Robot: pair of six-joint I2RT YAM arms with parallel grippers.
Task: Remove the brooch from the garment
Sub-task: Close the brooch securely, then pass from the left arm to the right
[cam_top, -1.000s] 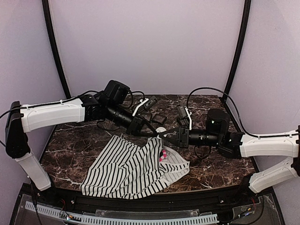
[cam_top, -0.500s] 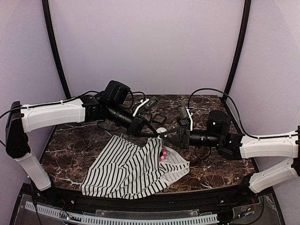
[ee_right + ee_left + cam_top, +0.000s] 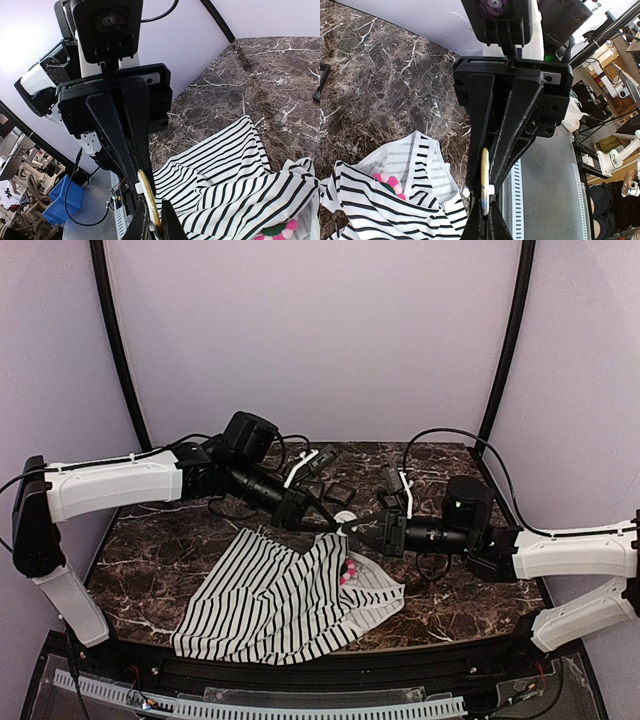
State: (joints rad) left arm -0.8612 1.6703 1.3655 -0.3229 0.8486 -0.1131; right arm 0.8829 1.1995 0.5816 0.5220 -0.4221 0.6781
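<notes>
- Brooch (image 3: 350, 568) is the round disc at the gripper tips, held by the right gripper; the pink and white petals showing near the cloth's right-hand fold are a decoration on the garment.
- Seen from the top camera, the brooch lies right at the spot where the two grippers meet.
- Garment is spread crumpled on the marble table (image 3: 150, 560), reaching toward 7 o'clock from that meeting spot, with its upper edge bunched up under the fingertips.
- Right gripper (image 3: 353, 530) comes in from 3 o'clock. Its fingers are pinched nearly together on the brooch, a thin yellowish disc (image 3: 484, 180), seen edge-on, with a small white piece on one side.
- Left gripper (image 3: 327, 527) comes in from 9 o'clock, closed tight. Its tips meet the other end of the same disc, but I cannot tell whether it grips the disc.
- Small black square frames (image 3: 338, 490) lie on the table at about 12 o'clock from the grippers, apart from the garment.
</notes>
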